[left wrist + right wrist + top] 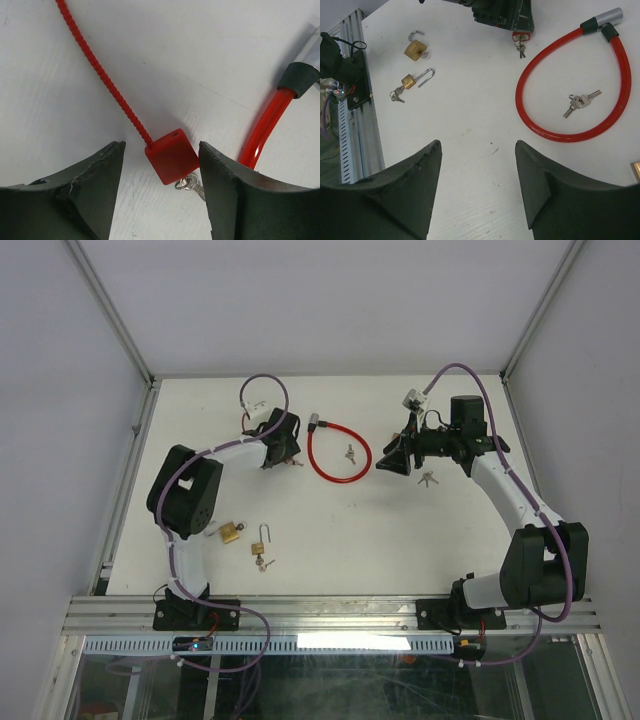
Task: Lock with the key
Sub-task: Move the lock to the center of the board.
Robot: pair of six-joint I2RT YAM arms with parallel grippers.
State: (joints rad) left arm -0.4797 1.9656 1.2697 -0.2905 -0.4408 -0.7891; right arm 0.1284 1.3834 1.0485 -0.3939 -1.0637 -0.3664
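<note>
A small red square lock [171, 156] on a thin red beaded cable [100, 72] lies on the white table, with a silver key [192, 184] at its lower corner. My left gripper [161, 146] is open and straddles this lock, with its fingers close on either side. In the top view the left gripper [281, 447] sits just left of the thick red cable lock loop [340, 479]. A bunch of keys [349, 452] lies inside the loop. My right gripper [392, 460] is open and empty just right of the loop, over bare table [477, 145].
Two open brass padlocks [231, 532] [262, 545], the second with keys, lie near the left arm's base. Another bunch of keys [427, 479] lies by the right gripper. The cable lock's black and silver end [300, 75] is at the loop's far left. An aluminium rail [330, 612] runs along the near edge.
</note>
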